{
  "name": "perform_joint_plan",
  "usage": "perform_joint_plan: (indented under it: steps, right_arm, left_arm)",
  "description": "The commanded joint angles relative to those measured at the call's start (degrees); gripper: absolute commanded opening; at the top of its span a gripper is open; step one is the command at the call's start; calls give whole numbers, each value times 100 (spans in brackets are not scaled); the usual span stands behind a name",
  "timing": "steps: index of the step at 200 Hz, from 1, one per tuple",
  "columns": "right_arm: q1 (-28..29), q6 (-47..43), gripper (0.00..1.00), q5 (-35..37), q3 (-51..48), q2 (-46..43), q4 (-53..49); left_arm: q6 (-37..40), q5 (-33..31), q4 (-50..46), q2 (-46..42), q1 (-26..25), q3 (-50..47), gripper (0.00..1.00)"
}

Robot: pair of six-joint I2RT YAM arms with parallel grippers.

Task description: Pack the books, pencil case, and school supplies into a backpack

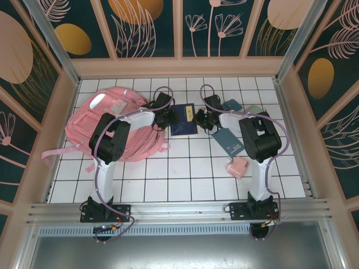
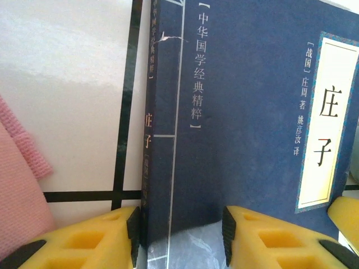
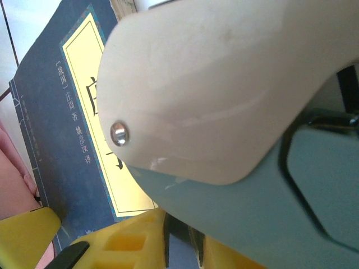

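Top external view: dark navy book (image 1: 183, 124) lies flat on the tiles (image 1: 185, 168), beside the backpack (image 1: 90, 126). Left gripper (image 2: 179, 235) straddles its spine edge, jaws spread. Right gripper (image 3: 180, 246) at its opposite edge: jaws narrow, grip cannot be told

One backpack (image 1: 90, 126), one book (image 1: 183, 120), two teal pads (image 1: 227, 140), one pink block (image 1: 238, 166).
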Motion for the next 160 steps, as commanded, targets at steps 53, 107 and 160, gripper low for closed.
perform_joint_plan:
  steps: [53,107,160]
  right_arm:
    - [249,-34,22,-211,113,257,-49]
    - [179,-28,22,-239,133,75,-87]
    - [-79,-60,52,-578,-218,-638,227]
  left_arm:
    - [-1223,2894,3237,-518,31,-1016,39]
    - [-1115,2893,3167,-640,215,-1117,25]
    - [-1013,3010,3099,-986,345,-1205,0]
